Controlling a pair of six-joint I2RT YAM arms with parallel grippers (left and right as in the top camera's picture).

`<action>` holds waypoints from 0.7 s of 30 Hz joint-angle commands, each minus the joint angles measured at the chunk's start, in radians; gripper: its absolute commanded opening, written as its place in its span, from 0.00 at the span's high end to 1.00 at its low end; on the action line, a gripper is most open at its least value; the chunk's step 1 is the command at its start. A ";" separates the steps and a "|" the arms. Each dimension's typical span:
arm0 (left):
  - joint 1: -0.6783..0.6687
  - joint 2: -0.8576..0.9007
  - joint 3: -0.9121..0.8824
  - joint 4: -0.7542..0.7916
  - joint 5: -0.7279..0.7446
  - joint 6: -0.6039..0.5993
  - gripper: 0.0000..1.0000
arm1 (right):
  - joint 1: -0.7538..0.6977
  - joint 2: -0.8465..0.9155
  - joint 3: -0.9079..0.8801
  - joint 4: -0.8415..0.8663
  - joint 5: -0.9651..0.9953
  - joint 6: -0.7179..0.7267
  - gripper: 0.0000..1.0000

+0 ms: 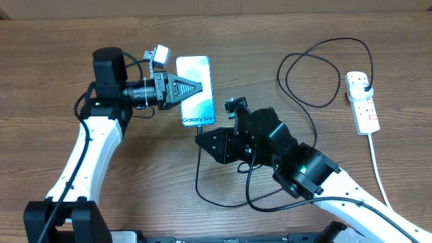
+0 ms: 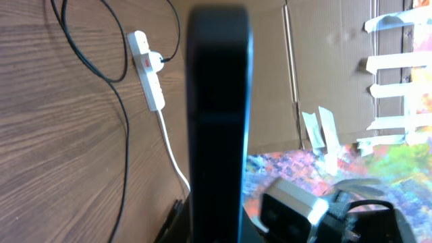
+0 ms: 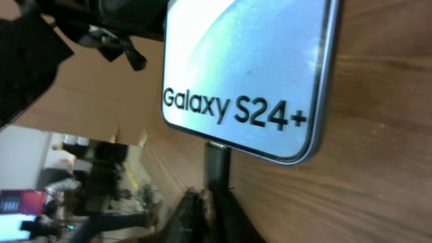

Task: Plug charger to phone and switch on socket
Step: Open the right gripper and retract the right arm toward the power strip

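The phone [image 1: 194, 67] is held above the table's middle, screen up, reading "Galaxy S24+" [image 3: 250, 61]. My left gripper [image 1: 199, 86] reaches in from the left and is shut on it; the phone's dark edge [image 2: 217, 101] stands upright in the left wrist view. The charger's connector [image 3: 217, 162] sits in the phone's bottom edge, and its thin black cable [image 1: 197, 169] trails toward me. My right gripper [image 1: 202, 138] is just below that edge, one finger [image 3: 196, 209] beside the connector; how its jaws stand is unclear. The socket [image 1: 362, 108] lies far right with the white plug [image 1: 365, 86] in it.
The black cable loops widely between the phone and the socket [image 2: 150, 74]. The socket's thick white lead [image 1: 378, 169] runs down the table's right side. Cardboard sheets [image 2: 324, 67] stand beyond the table edge.
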 commanded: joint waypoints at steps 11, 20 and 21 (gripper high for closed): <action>-0.056 -0.013 -0.006 -0.014 0.148 0.093 0.96 | -0.083 -0.074 0.033 -0.158 0.134 -0.047 0.00; -0.056 -0.011 -0.007 -0.034 0.144 0.105 0.96 | -0.299 -0.150 0.033 -0.222 0.003 -0.047 0.00; -0.056 -0.011 -0.007 -0.047 0.137 0.105 0.96 | -0.337 -0.153 0.033 -0.230 -0.009 -0.048 0.00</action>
